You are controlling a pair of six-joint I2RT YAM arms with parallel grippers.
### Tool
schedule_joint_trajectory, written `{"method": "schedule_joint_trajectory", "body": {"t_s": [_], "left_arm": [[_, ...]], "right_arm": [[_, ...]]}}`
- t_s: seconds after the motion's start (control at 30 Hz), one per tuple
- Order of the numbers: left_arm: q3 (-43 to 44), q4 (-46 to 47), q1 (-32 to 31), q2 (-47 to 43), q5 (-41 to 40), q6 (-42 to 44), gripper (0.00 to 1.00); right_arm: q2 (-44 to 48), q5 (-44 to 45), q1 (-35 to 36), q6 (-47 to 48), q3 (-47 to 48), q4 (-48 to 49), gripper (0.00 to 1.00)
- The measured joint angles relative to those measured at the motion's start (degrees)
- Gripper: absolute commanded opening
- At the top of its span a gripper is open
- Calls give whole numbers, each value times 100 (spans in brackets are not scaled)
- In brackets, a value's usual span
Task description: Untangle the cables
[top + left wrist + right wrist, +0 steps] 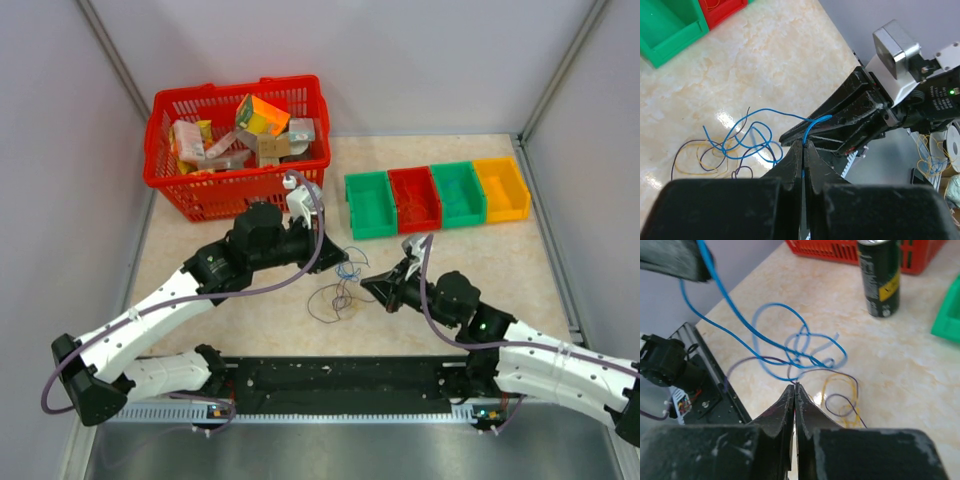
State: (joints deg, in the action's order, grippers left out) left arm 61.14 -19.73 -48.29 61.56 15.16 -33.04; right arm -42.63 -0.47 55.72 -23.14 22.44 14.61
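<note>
Left claw (802,146) is pressed tight together, pinching the thin blue wire (782,113) and holding one end of it up off the pale marbled surface (250,330). The rest of the loose tangle of thread-thin cables (340,285) lies on that surface between the 2 arms. Its blue coils are knotted over a purple-grey wire (755,359) and a yellow wire loop (840,385).

Right claw (795,388) is held well above the table at the tangle's right side, fingers pressed together too. The purple-grey wire runs just past its tips, but whether it has actually nipped a strand, I cannot tell.

Here's the danger. If the right claw has nothing between its fingers, any pull from the left would likely drag the whole bundle along and nothing separates. If it has blue as well as purple, pulling apart could cinch that middle knot tighter.

In the left wrist view, the raised blue strand passes in front of the right claw's black fingers. A snag there could yank the wire out of the left pinch.

And watch the upright black-and-green can (880,275) standing beyond the tangle: a long sweep of wire might tip it.
</note>
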Motion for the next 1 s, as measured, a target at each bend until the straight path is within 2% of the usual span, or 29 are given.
{"method": "schedule_joint_trajectory", "body": {"t_s": [0.07,0.1,0.17,0.2,0.3,0.4,0.53,0.63,0.83,0.93,0.97,1.0], "left_arm": [[-20,61,0,-7,48,-2,0],[-20,79,0,-7,59,-2,0],[-22,129,0,-7,114,0,0],[-22,160,0,-7,144,-2,0],[-22,254,0,-4,282,-2,0],[-22,319,0,-4,400,0,0],[-22,337,0,4,511,0,0],[-26,361,0,31,551,-2,0],[-66,483,0,111,671,-111,0],[-85,553,0,138,737,-186,0],[-87,570,0,142,754,-208,0],[-87,595,0,144,765,-234,0]], "right_arm": [[343,328,0,-55,-225,-214,1],[463,422,0,-63,-306,-275,12],[638,466,0,-44,-415,-380,44],[686,442,-2,-68,-448,-393,51],[776,293,0,9,-507,-372,63],[831,356,0,-4,-507,-417,70],[1045,334,0,-101,-509,-385,72],[1069,7,0,-269,-509,-122,74],[566,-636,0,-741,-507,610,73],[136,-745,0,-975,-507,866,61],[13,-726,0,-1049,-507,870,53],[-90,-695,0,-1123,-507,852,41]]}}
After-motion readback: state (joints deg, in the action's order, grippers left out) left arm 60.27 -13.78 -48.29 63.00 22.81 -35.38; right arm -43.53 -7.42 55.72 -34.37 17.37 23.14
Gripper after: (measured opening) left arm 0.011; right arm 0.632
